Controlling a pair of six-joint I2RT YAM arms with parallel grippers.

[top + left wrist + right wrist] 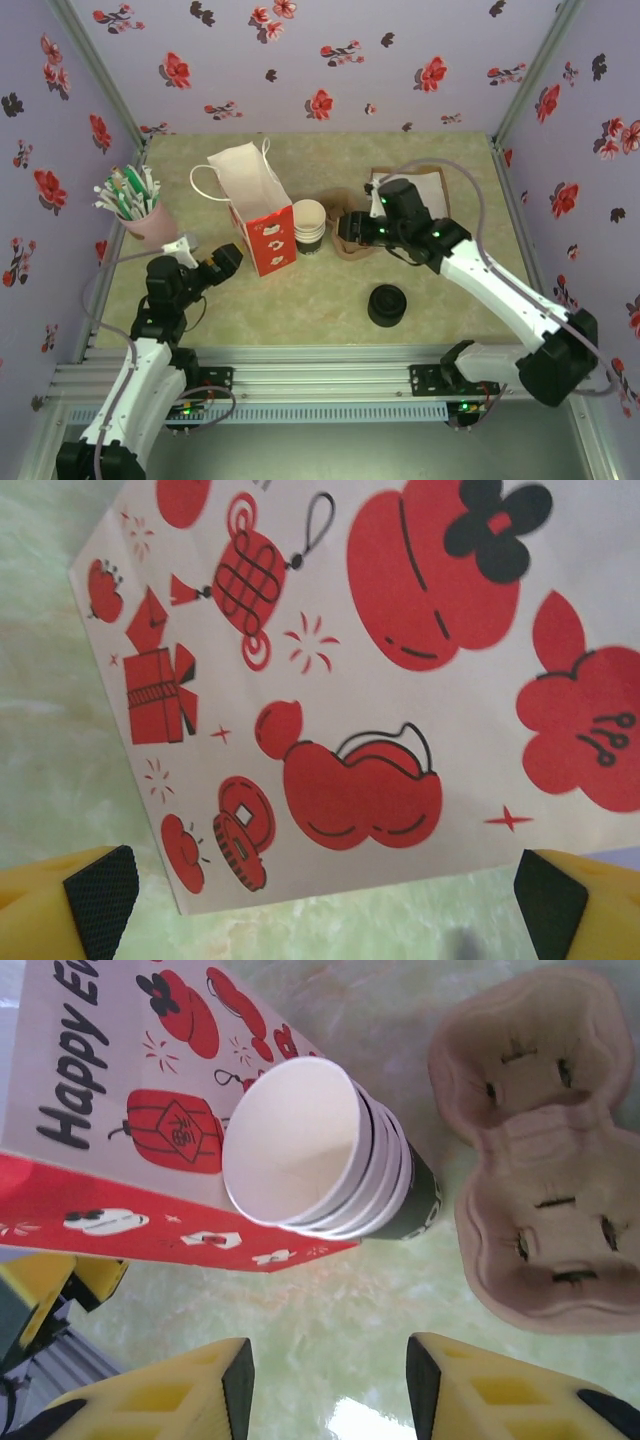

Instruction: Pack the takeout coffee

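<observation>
Count, nearest first: one takeout coffee [387, 305], seen from above as little beyond its round black lid, is stood alone on the table [300, 315], well apart from both grippers. The left gripper [320, 905] is held wide open, empty, facing the printed side of one paper bag [255, 195]; the bag's contents cannot be told. The right gripper [330, 1380] is seen with jaws parted, gripping nothing. Beyond it, one stack of at least four nested lidless cups [300, 1145] is stood just beside the bag. One pulp carrier [540, 1160] is laid alongside, two wells bare. Far left, one pink holder [150, 225] is filled with straws [128, 190].
</observation>
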